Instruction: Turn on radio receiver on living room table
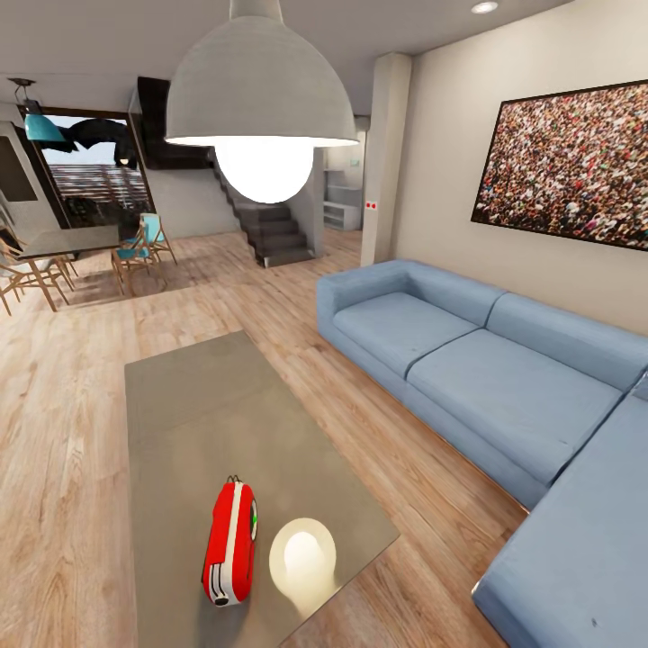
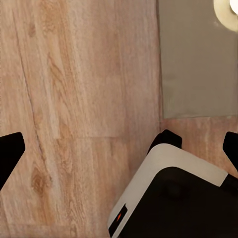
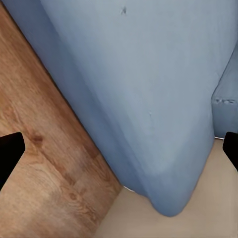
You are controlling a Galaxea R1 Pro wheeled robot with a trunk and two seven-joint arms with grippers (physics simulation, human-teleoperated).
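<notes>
— Where is the radio receiver (image 1: 230, 543) sitting?
— On the table (image 1: 202, 405), seen from the head.
— And the wrists?
— Left gripper (image 2: 119, 148) is facing floor, right gripper (image 3: 119, 148) sofa (image 3: 148, 89); both are seemingly spread, holding nothing.

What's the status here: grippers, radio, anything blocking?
Both grippers open, left over floor by table corner, right over sofa. Radio receiver lies on the table, untouched. Nothing beside it but lamp glare.

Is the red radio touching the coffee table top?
Touching. The head view shows the radio receiver lying on the grey table, its body meeting the top with no gap, beside the lamp's bright reflection.
</notes>
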